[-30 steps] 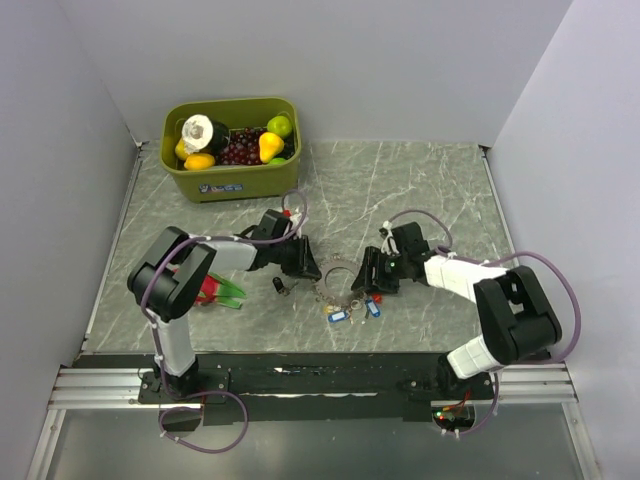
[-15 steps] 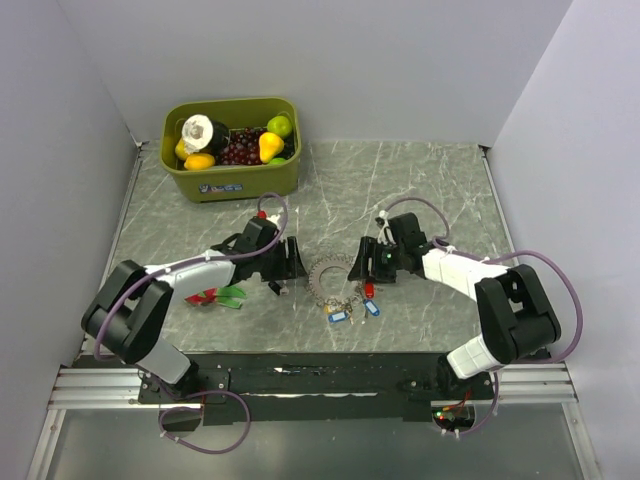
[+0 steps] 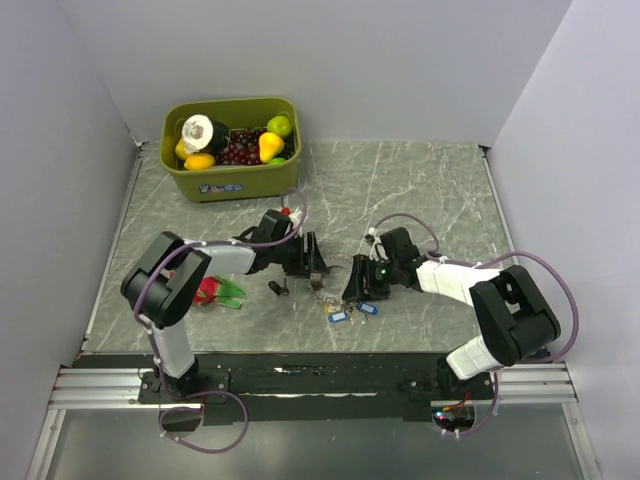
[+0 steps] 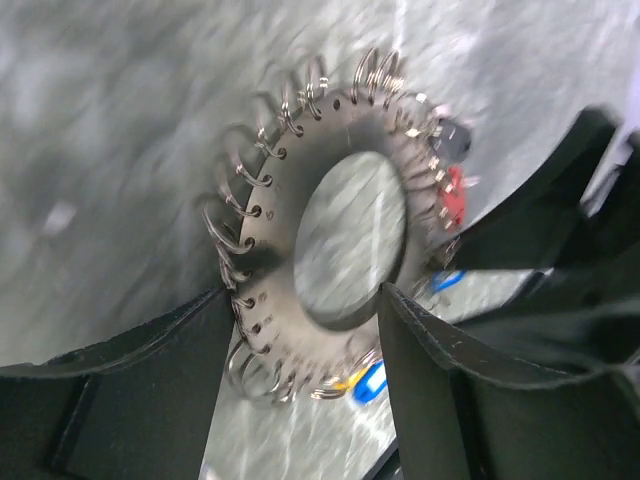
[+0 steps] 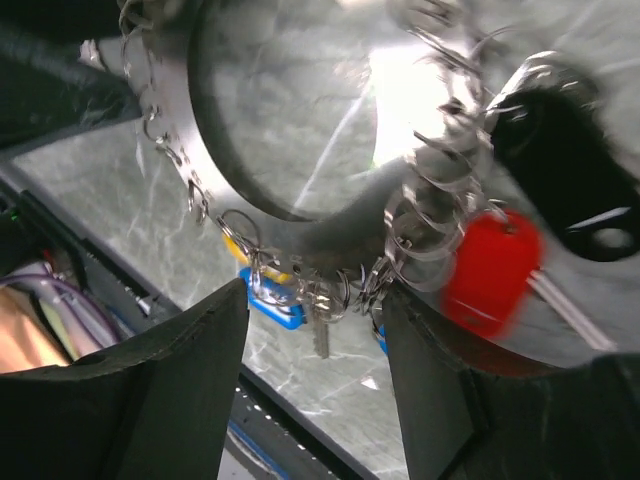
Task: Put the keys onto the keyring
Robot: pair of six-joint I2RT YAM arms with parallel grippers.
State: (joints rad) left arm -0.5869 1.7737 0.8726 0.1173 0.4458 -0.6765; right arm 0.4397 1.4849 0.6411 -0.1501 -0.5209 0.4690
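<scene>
Keyring [image 4: 335, 125] is on the table [image 3: 420, 190] between both hands, with the red key [image 5: 490, 270] and others bunched at its rim. Left hand [image 4: 305, 295] and right hand [image 5: 315, 290] are half open, straddling it, no grip you can confirm. Watch out: your hands are crowded, so fingers may clash or shove the ring away.

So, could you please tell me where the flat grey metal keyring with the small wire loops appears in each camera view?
Top external: the flat grey metal keyring sits mid-picture, between the left gripper and the right gripper.
Left wrist: it fills the centre of the frame.
Right wrist: it arcs across the upper centre.
Shared landmark: a blue plastic key tag at its rim.
</scene>
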